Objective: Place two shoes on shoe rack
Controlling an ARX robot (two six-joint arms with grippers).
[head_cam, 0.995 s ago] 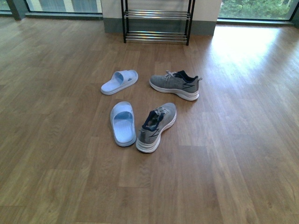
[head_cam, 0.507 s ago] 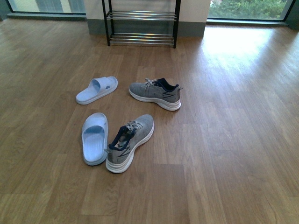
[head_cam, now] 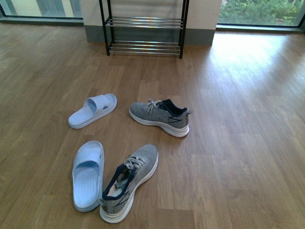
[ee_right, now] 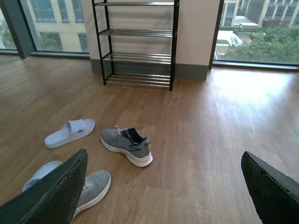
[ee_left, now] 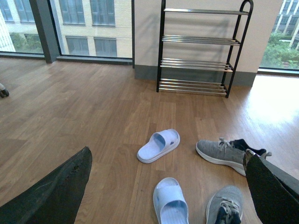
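We find both grey sneakers on the wooden floor, well apart from the shoe rack. In the front view the rack stands at the upper centre of the frame against the wall, with two tiers of chrome bars in view there; the wrist views show four tiers in its black frame. The far sneaker sits at frame centre, upright on its white sole, toe toward the left of the frame and heel toward the right. The near sneaker sits at the lower centre-left, also upright, toe angled toward the upper right and heel near the bottom edge. A pale blue near slipper lies just beside it on the left; we cannot tell whether their heels touch. A second, far slipper lies left of centre, apart from the far sneaker. The left gripper has its dark fingers spread wide and holds nothing. The right gripper is likewise spread wide, fingers apart and holding nothing.
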